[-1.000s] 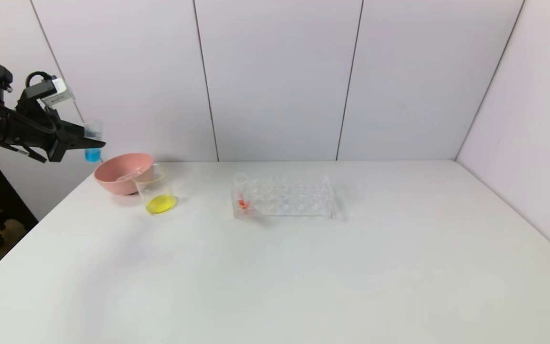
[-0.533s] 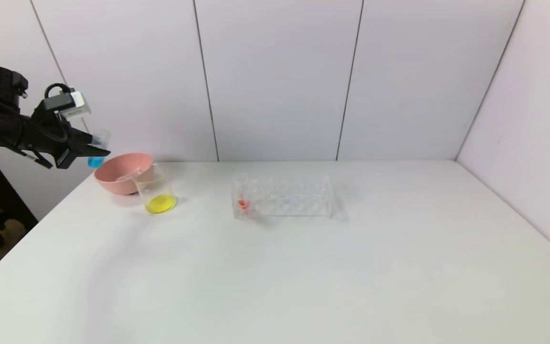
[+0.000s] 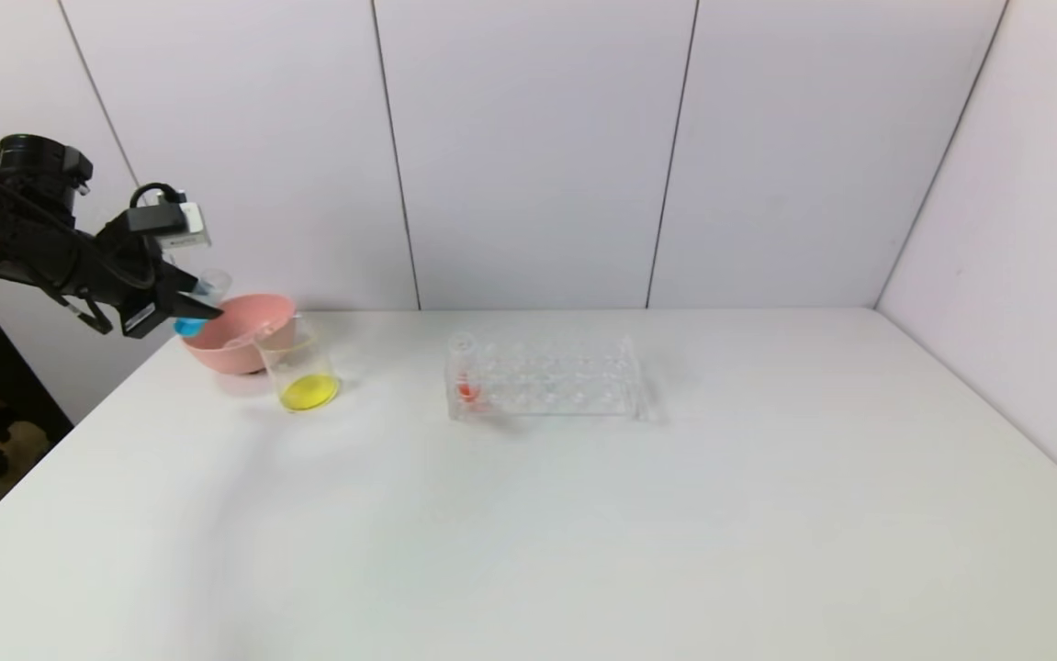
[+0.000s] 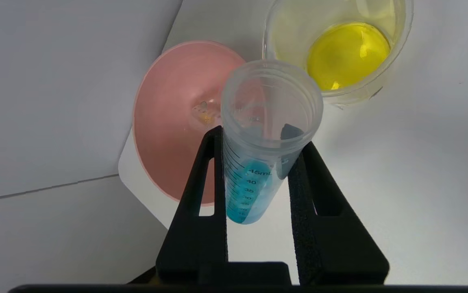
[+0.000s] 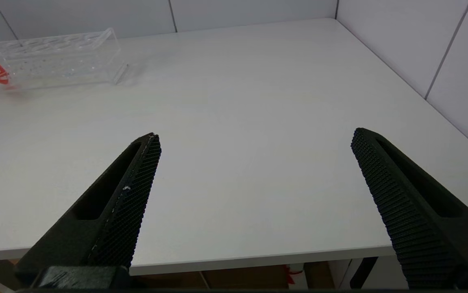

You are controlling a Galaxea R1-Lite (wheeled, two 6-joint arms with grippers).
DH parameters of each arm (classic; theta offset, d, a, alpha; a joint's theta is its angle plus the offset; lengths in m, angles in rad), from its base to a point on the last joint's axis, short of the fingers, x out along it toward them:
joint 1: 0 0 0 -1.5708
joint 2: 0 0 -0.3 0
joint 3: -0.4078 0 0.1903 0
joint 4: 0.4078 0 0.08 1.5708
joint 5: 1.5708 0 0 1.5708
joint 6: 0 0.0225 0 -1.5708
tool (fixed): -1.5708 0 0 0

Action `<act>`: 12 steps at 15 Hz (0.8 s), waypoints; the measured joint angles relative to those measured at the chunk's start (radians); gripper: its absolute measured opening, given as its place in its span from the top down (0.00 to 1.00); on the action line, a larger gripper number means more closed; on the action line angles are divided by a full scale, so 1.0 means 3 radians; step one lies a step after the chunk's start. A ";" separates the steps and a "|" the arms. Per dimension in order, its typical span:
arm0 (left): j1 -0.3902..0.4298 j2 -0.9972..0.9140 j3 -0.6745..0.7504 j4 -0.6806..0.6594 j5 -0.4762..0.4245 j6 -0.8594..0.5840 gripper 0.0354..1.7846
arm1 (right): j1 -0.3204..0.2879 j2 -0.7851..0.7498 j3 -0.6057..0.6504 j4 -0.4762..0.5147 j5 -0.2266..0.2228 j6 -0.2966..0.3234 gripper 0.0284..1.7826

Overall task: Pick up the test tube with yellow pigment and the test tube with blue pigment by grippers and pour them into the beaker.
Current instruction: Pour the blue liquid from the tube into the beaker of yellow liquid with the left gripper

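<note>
My left gripper [image 3: 190,308] is shut on the test tube with blue pigment [image 3: 200,298]. It holds the tube in the air over the left rim of the pink bowl, tilted with its open mouth toward the beaker [image 3: 300,367]. In the left wrist view the gripper [image 4: 261,138] clamps the graduated tube [image 4: 254,175], and blue liquid sits at its bottom. The beaker [image 4: 396,61] holds yellow liquid and stands just beyond the tube's mouth. No tube with yellow liquid is in view. My right gripper [image 5: 255,136] is open and empty above the table's near edge.
The pink bowl [image 3: 216,349] stands at the back left, touching the beaker, with a clear object lying in it. A clear tube rack [image 3: 565,376] at mid-table holds a red-liquid tube [image 3: 465,372] at its left end. The table's left edge lies under my left arm.
My left gripper has moved down with the blue tube, near the bowl's rim. The tube has tilted more toward the beaker.
</note>
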 joint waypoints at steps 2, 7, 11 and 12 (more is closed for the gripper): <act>-0.0006 0.0016 -0.0006 0.0008 0.0100 0.0045 0.76 | 0.0000 0.0000 0.0000 0.0001 -0.0001 0.0003 0.04; -0.0055 0.0072 -0.0023 0.0006 0.0344 0.0258 0.76 | 0.0000 0.0000 0.0000 0.0000 -0.0001 0.0001 0.04; -0.0151 0.0099 -0.0024 0.0008 0.0446 0.0335 0.76 | 0.0000 0.0000 0.0000 0.0001 0.0000 0.0001 0.04; -0.0161 0.0104 -0.0024 0.0008 0.0467 0.0340 0.76 | 0.0000 0.0000 0.0000 0.0001 0.0000 0.0001 0.04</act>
